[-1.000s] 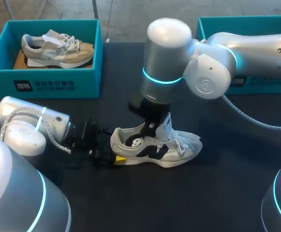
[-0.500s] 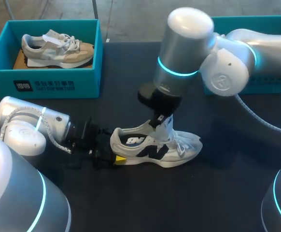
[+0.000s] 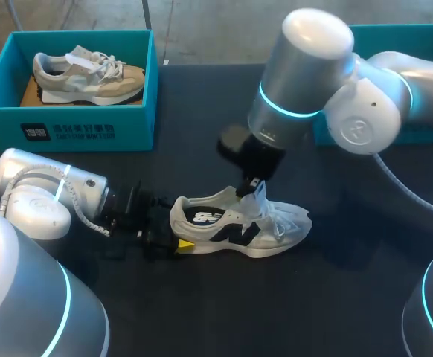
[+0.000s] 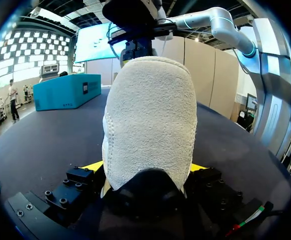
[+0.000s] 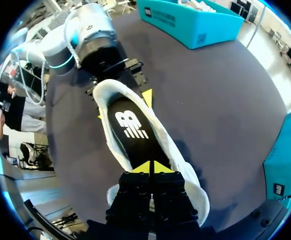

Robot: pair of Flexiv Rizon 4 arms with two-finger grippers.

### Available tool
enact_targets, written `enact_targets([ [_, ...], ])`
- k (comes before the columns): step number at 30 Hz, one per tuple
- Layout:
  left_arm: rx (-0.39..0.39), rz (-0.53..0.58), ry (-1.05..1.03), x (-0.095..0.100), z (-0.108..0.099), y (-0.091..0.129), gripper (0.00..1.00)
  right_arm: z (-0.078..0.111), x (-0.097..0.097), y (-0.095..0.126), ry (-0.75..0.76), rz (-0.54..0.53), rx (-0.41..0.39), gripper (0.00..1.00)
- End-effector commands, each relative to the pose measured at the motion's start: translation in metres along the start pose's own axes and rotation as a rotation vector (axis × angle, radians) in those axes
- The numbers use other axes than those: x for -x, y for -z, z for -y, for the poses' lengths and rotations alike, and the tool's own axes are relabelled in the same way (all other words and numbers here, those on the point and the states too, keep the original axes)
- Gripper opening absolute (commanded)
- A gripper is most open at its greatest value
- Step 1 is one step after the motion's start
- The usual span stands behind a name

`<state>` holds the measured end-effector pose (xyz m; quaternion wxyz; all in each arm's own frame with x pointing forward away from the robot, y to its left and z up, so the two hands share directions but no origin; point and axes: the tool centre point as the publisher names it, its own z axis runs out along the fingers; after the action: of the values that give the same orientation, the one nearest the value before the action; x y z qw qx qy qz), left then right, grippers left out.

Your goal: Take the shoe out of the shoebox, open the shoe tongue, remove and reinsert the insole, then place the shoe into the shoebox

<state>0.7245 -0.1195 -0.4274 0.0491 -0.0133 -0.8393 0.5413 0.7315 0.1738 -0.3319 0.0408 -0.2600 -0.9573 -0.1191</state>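
- The shoe (image 3: 239, 227) bears a large dark letter mark on its side, and the black insole (image 5: 133, 127) inside it bears a white logo.
- It is white and pale grey with white laces, a fleecy heel and a raised tongue.
- It stands on its sole on the dark tabletop (image 3: 201, 312), outside both boxes.
- The left end effector (image 4: 145, 167) is clamped on the shoe's heel from both sides.
- The right end effector (image 5: 149, 167) hovers just above the shoe's opening, yellow tips pressed together.
- The teal shoebox (image 3: 68, 130) at the far left has a small black panel with white print on its front wall and holds a beige shoe (image 3: 90, 74).
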Motion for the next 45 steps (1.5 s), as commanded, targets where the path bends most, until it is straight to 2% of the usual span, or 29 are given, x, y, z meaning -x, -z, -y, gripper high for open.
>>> enact_targets([
  [1,0.003,-0.001,0.000,-0.001,-0.004,-0.002,0.00,-0.014,-0.004,-0.011,0.014,-0.004,-0.010,0.00],
  [15,0.003,-0.001,0.000,-0.001,-0.004,-0.002,0.00,-0.033,-0.022,-0.034,0.099,0.027,-0.019,0.00],
  [21,0.003,-0.001,0.000,-0.001,-0.004,-0.002,0.00,-0.036,-0.020,-0.042,0.104,0.034,-0.020,0.00],
  [22,0.003,-0.001,0.000,-0.001,-0.004,-0.002,0.00,-0.035,-0.019,-0.043,0.101,0.036,-0.021,0.10],
  [24,0.003,-0.001,0.000,-0.001,-0.004,-0.002,0.00,-0.033,-0.015,-0.042,0.094,0.039,-0.022,0.22],
  [30,0.003,-0.001,0.000,-0.001,-0.004,-0.002,0.00,-0.030,-0.011,-0.045,0.096,0.039,-0.032,0.25],
  [33,0.003,-0.001,0.000,-0.001,-0.004,-0.002,0.00,-0.032,-0.009,-0.049,0.103,0.041,-0.036,0.31],
  [37,0.003,-0.001,0.000,-0.001,-0.004,-0.002,0.00,-0.032,-0.007,-0.051,0.111,0.038,-0.038,0.31],
  [45,0.003,-0.001,0.000,-0.001,-0.004,-0.002,0.00,-0.027,-0.009,-0.062,0.122,0.013,-0.053,0.45],
])
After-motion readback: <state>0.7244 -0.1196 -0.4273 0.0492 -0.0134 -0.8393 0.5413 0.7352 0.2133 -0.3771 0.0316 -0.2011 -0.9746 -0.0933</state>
